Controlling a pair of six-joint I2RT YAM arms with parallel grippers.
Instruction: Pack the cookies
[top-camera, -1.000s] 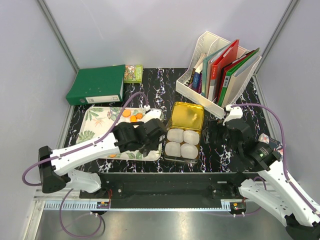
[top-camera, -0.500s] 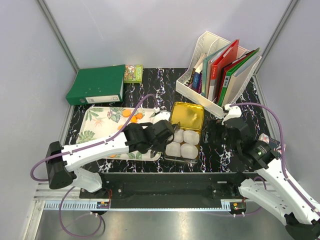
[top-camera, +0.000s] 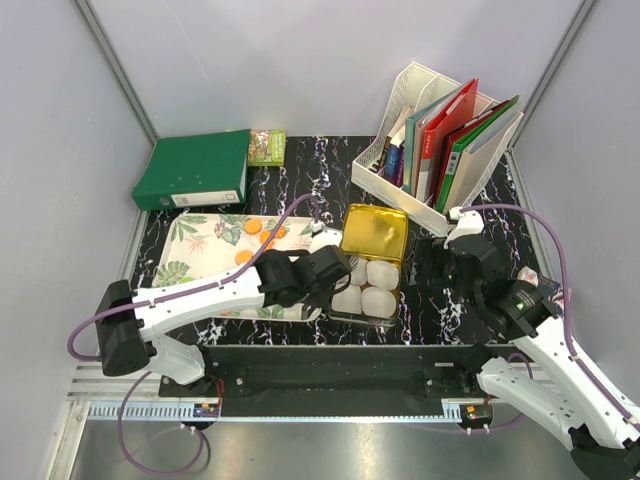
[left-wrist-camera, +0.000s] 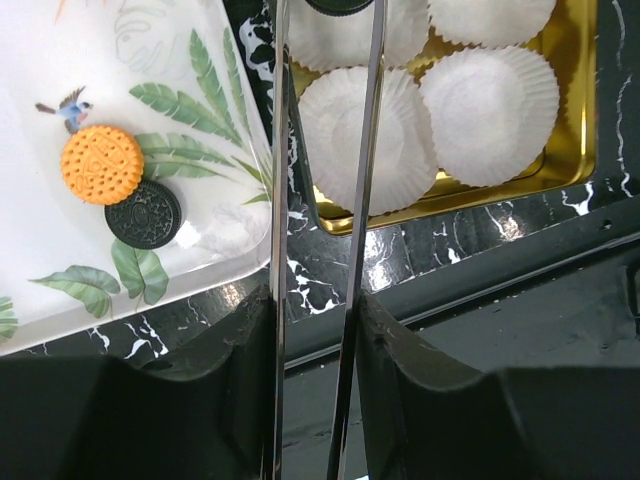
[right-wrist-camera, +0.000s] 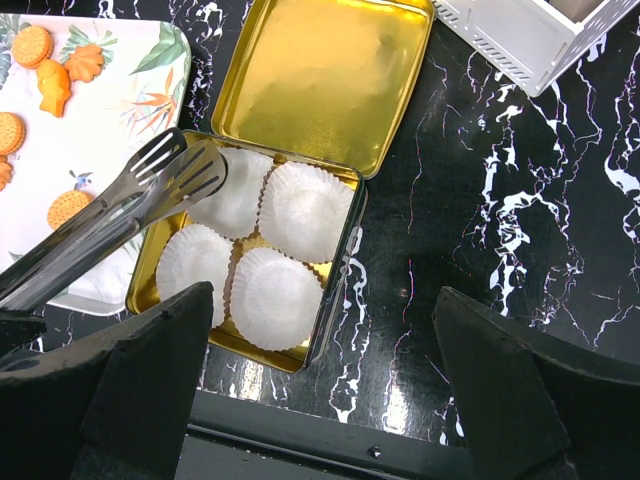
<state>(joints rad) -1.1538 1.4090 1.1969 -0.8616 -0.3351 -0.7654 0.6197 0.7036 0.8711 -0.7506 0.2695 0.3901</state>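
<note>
**Over the gold tin, tongs clamped in the left gripper**

At the near edge of the black marble counter (top-camera: 418, 305), the left gripper (left-wrist-camera: 315, 320) is clamped on a pair of metal tongs (left-wrist-camera: 362, 150), whose arms run forward between its fingers. The tong tips hang over the far-left one of four white paper cups (right-wrist-camera: 305, 212) that fill a gold tin (right-wrist-camera: 342, 268) with its lid folded back. Between the tips the left wrist view shows a dark round piece (left-wrist-camera: 338, 5), cut off by the upper edge; it looks like a black cookie, but too little of it shows to be sure.

The cookies (top-camera: 252, 228) lie on a flowered tray (top-camera: 195, 245) just left of the tin. Several orange ones sit toward its far side. Near its right corner, an orange cookie (left-wrist-camera: 101, 164) touches a black cookie (left-wrist-camera: 143, 214).

The right gripper (right-wrist-camera: 322, 300) hovers to the right of the tin with its fingers spread wide and nothing between them.
</note>
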